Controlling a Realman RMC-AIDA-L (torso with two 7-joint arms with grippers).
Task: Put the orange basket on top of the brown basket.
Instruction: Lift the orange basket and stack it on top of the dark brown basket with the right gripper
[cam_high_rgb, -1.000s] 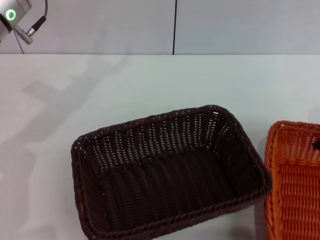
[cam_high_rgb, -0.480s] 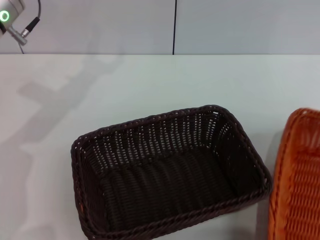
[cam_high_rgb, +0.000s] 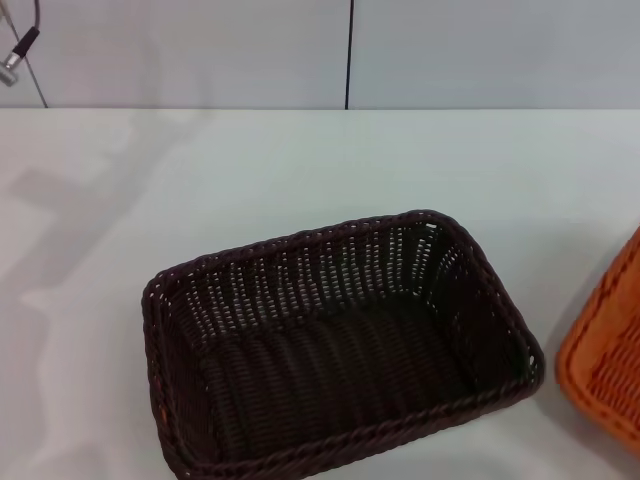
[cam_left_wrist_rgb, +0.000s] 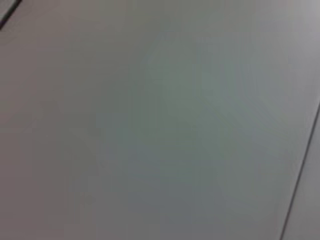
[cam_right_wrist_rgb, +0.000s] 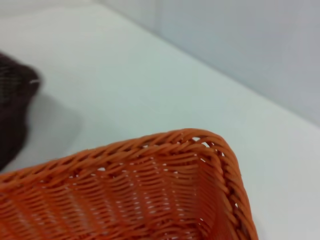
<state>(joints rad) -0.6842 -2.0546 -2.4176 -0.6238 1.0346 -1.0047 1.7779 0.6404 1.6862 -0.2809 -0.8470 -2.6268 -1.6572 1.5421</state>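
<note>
- We've got the brown basket (cam_high_rgb: 340, 350) sitting flat on the desk (cam_high_rgb: 300, 170), toward the near edge and roughly in the middle, open side up with nothing in it.
- The orange basket (cam_high_rgb: 608, 350) is off at the desk's right edge, just beside the brown one but not touching it. In the head view we only see a slice of it, and it's tilted, showing its woven inside and cut off by the frame.
- From the right wrist view the orange basket (cam_right_wrist_rgb: 150, 190) fills the lower part: braided rim, one rounded corner, openwork inside wall. A dark bit of the brown basket (cam_right_wrist_rgb: 12, 115) shows farther off, with bare desk (cam_right_wrist_rgb: 150, 80) between them.
- Our right hand is grasping the orange basket.
- Left hand: not visible. Only a cable and plug (cam_high_rgb: 15, 60) show at the top left corner of the head view, up against the wall (cam_high_rgb: 500, 50). The left wrist view is just a plain grey surface.
</note>
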